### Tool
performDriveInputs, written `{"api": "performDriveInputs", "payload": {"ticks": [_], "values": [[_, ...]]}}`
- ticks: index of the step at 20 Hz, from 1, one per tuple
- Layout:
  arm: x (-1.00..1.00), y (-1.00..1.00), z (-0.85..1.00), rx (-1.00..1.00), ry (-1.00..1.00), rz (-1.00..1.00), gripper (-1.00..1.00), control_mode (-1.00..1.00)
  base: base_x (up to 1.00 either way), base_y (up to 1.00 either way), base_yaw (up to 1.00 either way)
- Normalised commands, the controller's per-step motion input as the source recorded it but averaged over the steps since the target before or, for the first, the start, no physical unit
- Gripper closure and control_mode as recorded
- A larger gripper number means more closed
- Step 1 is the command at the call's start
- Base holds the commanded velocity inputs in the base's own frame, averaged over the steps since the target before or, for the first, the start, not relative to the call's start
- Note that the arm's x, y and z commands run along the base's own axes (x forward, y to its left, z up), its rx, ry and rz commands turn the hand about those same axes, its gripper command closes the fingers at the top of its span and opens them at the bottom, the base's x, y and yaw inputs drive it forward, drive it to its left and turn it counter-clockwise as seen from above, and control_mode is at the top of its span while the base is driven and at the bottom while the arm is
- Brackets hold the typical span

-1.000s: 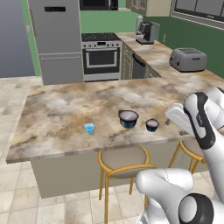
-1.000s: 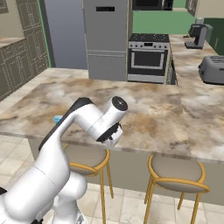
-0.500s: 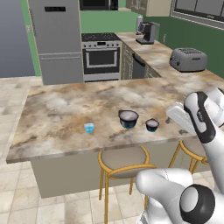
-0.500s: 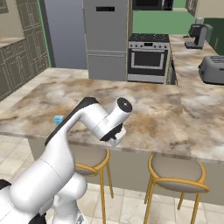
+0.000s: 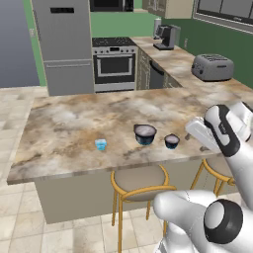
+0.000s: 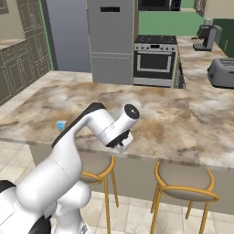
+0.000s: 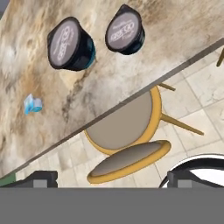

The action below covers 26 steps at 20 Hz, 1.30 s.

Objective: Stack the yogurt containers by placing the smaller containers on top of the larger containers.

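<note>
On the marbled beige-brown island counter point(image 5: 69, 123), three tapered round tubs are set in a row near the front edge, apart from one another: the tiny light-blue cup point(image 5: 101, 144), the widest dark-blue tub point(image 5: 145, 134) with its flat pale top, and the smaller dark tub point(image 5: 172, 141). Round-seated stools point(image 5: 137, 179) with yellow frames are tucked below. A steel fridge point(image 5: 64, 44), oven point(image 5: 115, 64) and toaster point(image 5: 212, 66) are seen behind, against green walls. The gripper point(image 7: 109, 178) is held above the counter edge, fingers spread wide, nothing between them.

You see a marbled tabletop point(image 5: 64, 123), two yellow-legged stools point(image 5: 138, 180) under it, a toaster point(image 5: 212, 66), stove point(image 5: 114, 64) and fridge point(image 5: 62, 44) beyond.
</note>
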Motion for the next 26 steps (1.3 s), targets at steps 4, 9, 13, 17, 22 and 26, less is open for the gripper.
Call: {"api": "performDriveInputs", "payload": {"ticks": [4, 9, 13, 17, 22, 26], "values": [[0.25, -0.04, -0.1, 0.0, 0.0, 0.0, -1.0, -1.0, 0.0, 0.0, 0.0], [0.25, -0.08, -0.14, 0.0, 0.0, 0.0, -1.0, -1.0, 0.0, 0.0, 0.0], [0.23, -0.15, -0.19, 0.0, 0.0, 0.0, -1.0, -1.0, 0.0, 0.0, 0.0], [0.16, -0.08, -0.13, 0.0, 0.0, 0.0, -1.0, -1.0, 0.0, 0.0, 0.0], [0.12, 0.0, -0.14, 0.0, 0.0, 0.0, -1.0, -1.0, 0.0, 0.0, 0.0], [0.13, 0.0, -0.12, 0.0, 0.0, 0.0, -1.0, -1.0, 0.0, 0.0, 0.0]]}}
